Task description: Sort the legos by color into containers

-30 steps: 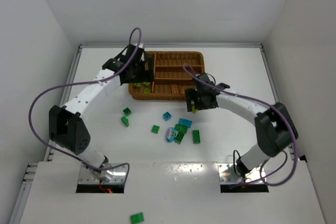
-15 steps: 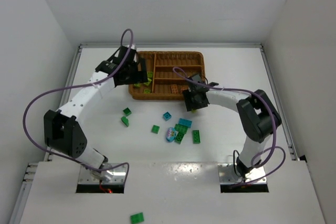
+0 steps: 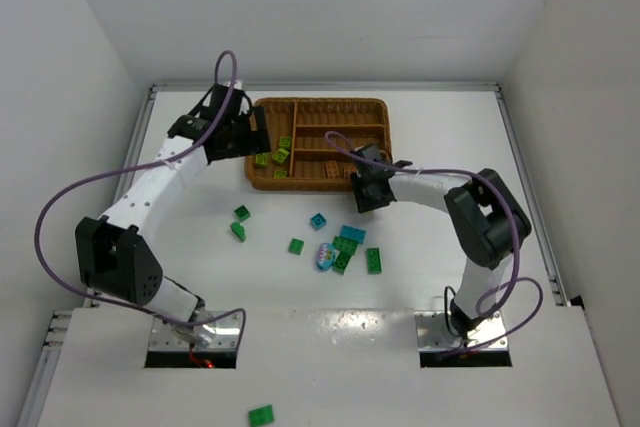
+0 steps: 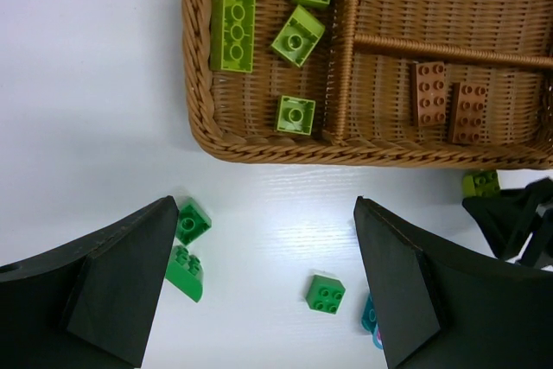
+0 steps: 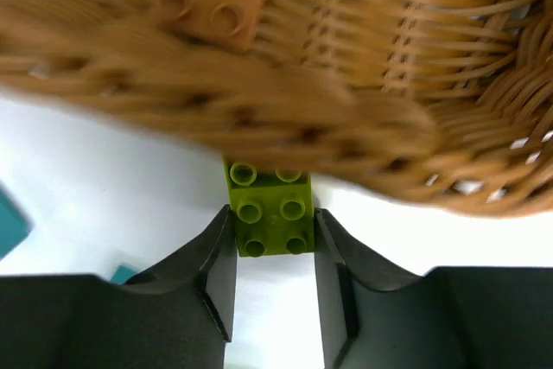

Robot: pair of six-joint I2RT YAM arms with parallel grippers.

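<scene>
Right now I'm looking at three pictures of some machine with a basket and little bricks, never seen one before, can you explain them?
These are two white robot arms bolted to a table, each ending in a two-finger gripper. The wide picture looks down from above; the other two come from a camera on each wrist. A divided wicker tray sits on the table. Its narrow section holds lime green bricks, and a long section holds orange-brown bricks. Loose green and teal bricks lie on the table in front. The left gripper is open and empty, near the tray's corner. The right gripper is shut on a lime green brick just outside the tray's wall.
</scene>
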